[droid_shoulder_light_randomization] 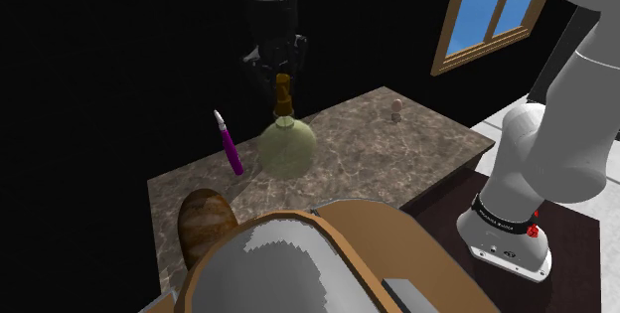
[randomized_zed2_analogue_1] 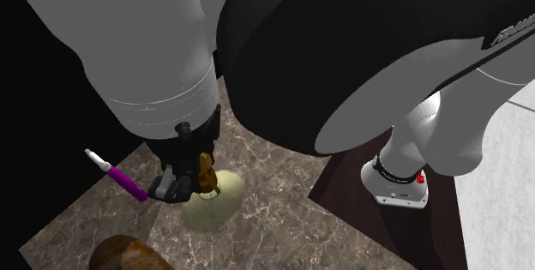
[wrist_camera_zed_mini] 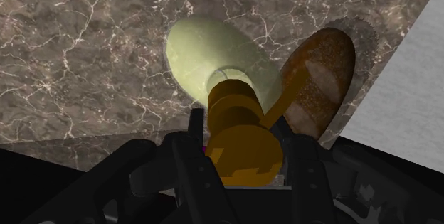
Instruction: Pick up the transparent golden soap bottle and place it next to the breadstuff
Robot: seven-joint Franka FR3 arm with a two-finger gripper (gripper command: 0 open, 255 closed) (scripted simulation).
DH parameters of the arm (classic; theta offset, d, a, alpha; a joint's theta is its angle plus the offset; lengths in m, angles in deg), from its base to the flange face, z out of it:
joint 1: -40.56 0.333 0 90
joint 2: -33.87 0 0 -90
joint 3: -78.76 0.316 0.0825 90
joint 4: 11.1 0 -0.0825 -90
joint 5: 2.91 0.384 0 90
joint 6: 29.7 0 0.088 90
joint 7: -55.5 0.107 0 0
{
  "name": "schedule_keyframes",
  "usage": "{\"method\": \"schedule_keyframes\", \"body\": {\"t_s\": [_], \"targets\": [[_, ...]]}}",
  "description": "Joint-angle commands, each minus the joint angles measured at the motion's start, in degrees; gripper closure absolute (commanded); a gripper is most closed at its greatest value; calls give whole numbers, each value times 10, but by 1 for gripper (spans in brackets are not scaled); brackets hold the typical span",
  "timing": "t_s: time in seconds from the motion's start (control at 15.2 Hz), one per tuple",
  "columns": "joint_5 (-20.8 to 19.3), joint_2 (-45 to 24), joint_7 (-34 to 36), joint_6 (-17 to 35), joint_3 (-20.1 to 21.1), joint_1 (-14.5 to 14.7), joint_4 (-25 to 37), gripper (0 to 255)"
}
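While the black gripper [droid_shoulder_light_randomization: 281, 71] clamps both fingers on the golden-brown pump of the soap bottle [droid_shoulder_light_randomization: 288, 147], the bottle's round, pale yellow-green see-through body sits low over a brown marbled counter [droid_shoulder_light_randomization: 397, 162]. Whether it rests on the stone or hangs just above it cannot be told. A brown loaf of bread [droid_shoulder_light_randomization: 206, 224] lies near the counter's front edge at the shoulder view's lower left, apart from the bottle. A purple pen [droid_shoulder_light_randomization: 231, 147] with a white tip stands slanted just to the shoulder view's left of the bottle. A small pale thing [droid_shoulder_light_randomization: 397, 110] sits toward the counter's far end.

Behind the counter is a black area, broken at the shoulder view's upper right by a brown-framed window [droid_shoulder_light_randomization: 494, 13] showing blue sky. The white arm [droid_shoulder_light_randomization: 517, 192] rises from a dark stand [droid_shoulder_light_randomization: 576, 256] at lower right, and a grey domed thing [droid_shoulder_light_randomization: 278, 266] with a brown rim fills the foreground.
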Motion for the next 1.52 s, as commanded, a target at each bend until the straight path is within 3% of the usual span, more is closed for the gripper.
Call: {"method": "schedule_keyframes", "body": {"t_s": [0.0,1.45], "targets": [[1,5,-1,17,-1,0,-21,255],[4,17,3,189,0,0,-204,255]]}}
